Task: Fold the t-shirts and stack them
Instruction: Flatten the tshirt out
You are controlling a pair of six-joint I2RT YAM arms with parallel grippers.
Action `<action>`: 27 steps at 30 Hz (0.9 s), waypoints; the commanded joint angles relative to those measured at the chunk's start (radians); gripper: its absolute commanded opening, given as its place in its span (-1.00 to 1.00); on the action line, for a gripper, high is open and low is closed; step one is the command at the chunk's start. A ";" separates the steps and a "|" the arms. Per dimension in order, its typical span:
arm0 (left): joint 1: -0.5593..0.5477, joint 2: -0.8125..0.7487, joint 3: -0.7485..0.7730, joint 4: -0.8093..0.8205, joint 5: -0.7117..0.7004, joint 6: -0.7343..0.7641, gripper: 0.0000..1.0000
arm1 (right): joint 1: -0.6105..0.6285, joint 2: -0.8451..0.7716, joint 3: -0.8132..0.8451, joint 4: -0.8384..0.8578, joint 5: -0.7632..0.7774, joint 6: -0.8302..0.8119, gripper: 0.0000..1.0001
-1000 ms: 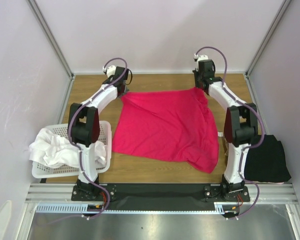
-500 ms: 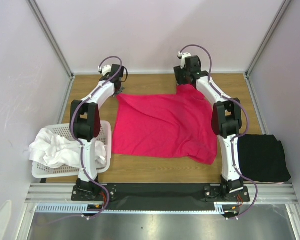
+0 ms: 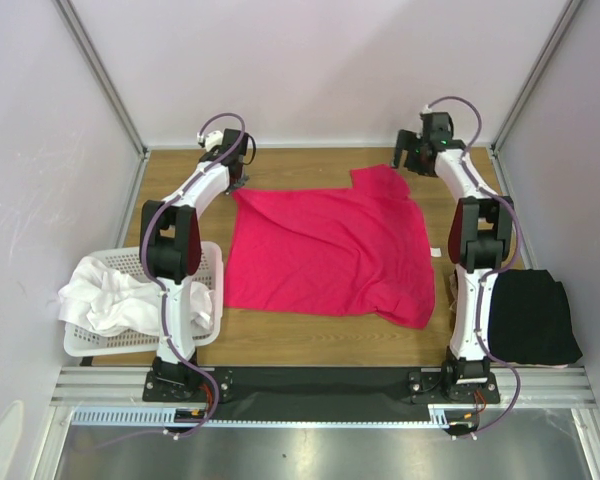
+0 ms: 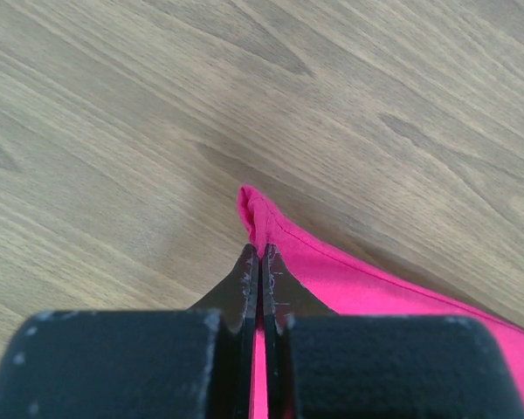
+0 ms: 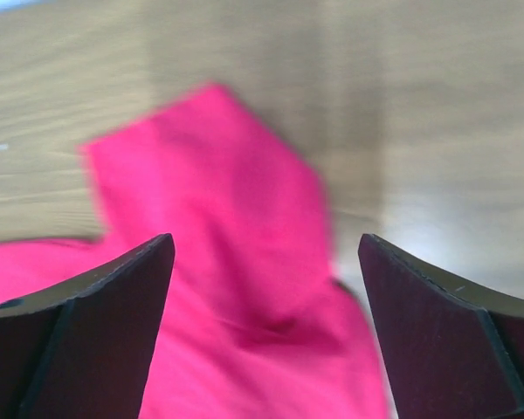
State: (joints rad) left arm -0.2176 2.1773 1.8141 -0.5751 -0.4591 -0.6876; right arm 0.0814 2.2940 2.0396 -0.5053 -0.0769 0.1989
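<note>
A crimson-pink t-shirt [image 3: 330, 245] lies spread on the wooden table. My left gripper [image 3: 238, 186] is at the shirt's far left corner. In the left wrist view the left gripper [image 4: 261, 253] is shut on a pinch of the pink fabric [image 4: 349, 279]. My right gripper [image 3: 407, 160] hovers just beyond the shirt's far right sleeve [image 3: 375, 180]. In the right wrist view, which is blurred, the right gripper [image 5: 265, 237] stands open, with the pink sleeve [image 5: 227, 175] lying free below it. A folded black t-shirt [image 3: 528, 315] rests at the right edge. White t-shirts [image 3: 105, 295] are bunched in the basket.
A white perforated basket [image 3: 212, 262] stands at the near left beside the left arm's base. Grey walls and metal frame posts close in the table on three sides. Bare wood shows along the far edge and in front of the pink shirt.
My right gripper opened and let go of the shirt's far right corner, then swung back to the right. That corner now lies flat. The left gripper stayed shut on its corner.
</note>
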 commanded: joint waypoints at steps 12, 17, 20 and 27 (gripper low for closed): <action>0.003 -0.048 0.004 0.020 0.003 0.043 -0.99 | -0.022 -0.016 -0.141 0.022 0.028 0.080 0.42; 0.003 -0.050 0.004 0.020 0.002 0.042 -1.00 | -0.025 -0.007 -0.150 0.034 0.037 0.083 0.28; 0.003 -0.051 0.005 0.015 0.002 0.040 -0.99 | -0.028 0.008 -0.136 0.021 0.043 0.082 0.24; 0.003 -0.056 0.005 0.017 0.002 0.040 -0.99 | -0.029 0.041 -0.085 -0.002 0.032 0.070 0.18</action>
State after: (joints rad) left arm -0.2176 2.1769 1.8137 -0.5709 -0.4583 -0.6617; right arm 0.0536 2.3146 1.8950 -0.5053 -0.0498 0.2726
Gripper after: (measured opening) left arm 0.012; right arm 0.599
